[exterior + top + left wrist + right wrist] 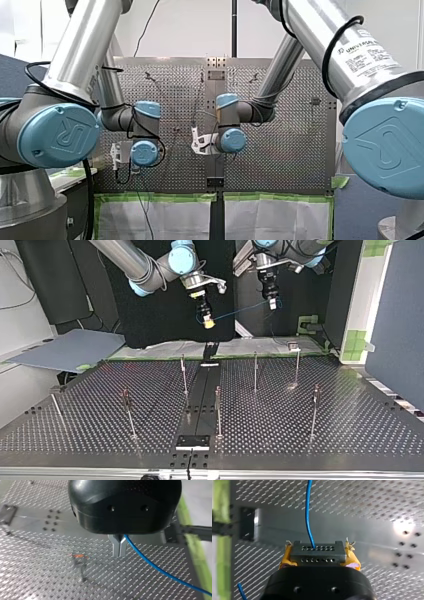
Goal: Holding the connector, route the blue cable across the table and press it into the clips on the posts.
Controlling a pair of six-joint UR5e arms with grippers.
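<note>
Top view: the blue cable [240, 312] spans from the right gripper [207, 322] to the left gripper [272, 304] — both high, beyond the posts [255, 371]. Left wrist view: metal fingers [116, 548] pinched together on the cable. Right wrist view: yellow pads [352, 558] clamp the connector [317, 552], cable leading straight ahead. Front view: you can just pick the cable out.

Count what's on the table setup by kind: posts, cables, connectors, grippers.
Posts: 7
Blue cable: 1
Connector: 1
Grippers: 2, left gripper and right gripper
Total: 11
</note>
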